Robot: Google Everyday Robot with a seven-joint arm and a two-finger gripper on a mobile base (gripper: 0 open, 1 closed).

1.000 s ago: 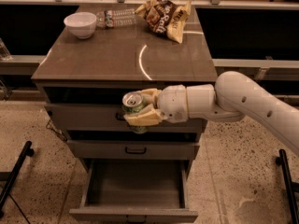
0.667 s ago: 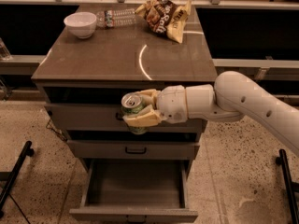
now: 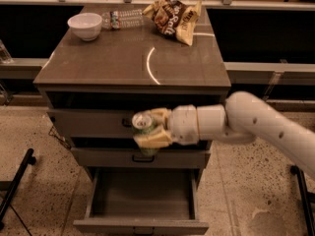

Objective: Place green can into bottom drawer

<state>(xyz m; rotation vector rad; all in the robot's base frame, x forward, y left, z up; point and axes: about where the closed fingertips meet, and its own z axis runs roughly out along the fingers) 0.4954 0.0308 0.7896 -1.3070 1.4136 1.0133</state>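
The green can [image 3: 143,124] is held upright in my gripper [image 3: 150,129], its silver top facing up; its dark sides are mostly hidden by the fingers [image 3: 151,140]. My white arm reaches in from the right. The gripper is in front of the cabinet's top drawer, above the pulled-out bottom drawer [image 3: 142,199], whose flat grey floor is bare.
The cabinet top [image 3: 133,58] carries a white bowl [image 3: 85,25], a clear plastic bottle [image 3: 123,18] lying down and a chip bag [image 3: 173,14]. The top two drawers are closed. A black stand leg [image 3: 17,181] is at the left floor, another at the right [image 3: 301,191].
The gripper with the can has shifted a little lower in front of the drawers.
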